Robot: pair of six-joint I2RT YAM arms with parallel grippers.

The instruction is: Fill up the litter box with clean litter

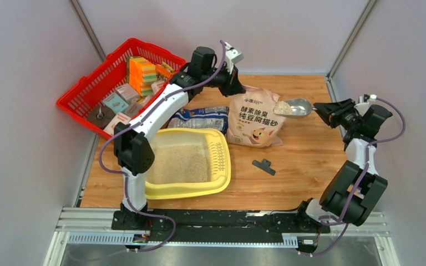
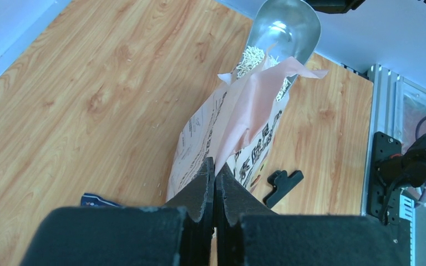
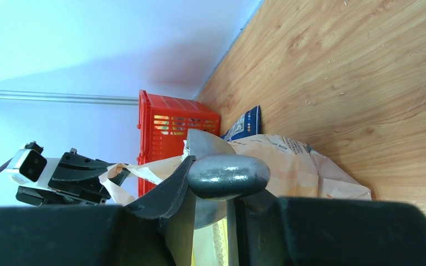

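We've got the left arm stretched forward, left gripper pinching the paper bag tight by its lip; right arm folded, right gripper clamping the scoop, clean litter aboard.

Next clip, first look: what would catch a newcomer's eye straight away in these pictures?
The metal scoop, carrying pale litter, hangs at the mouth of the tan litter bag mid-table. The right claw grips it, while the left claw pinches the bag's top edge. Front left, the yellow litter box already holds a bed of litter, and a cluttered red basket sits in the rear left corner.
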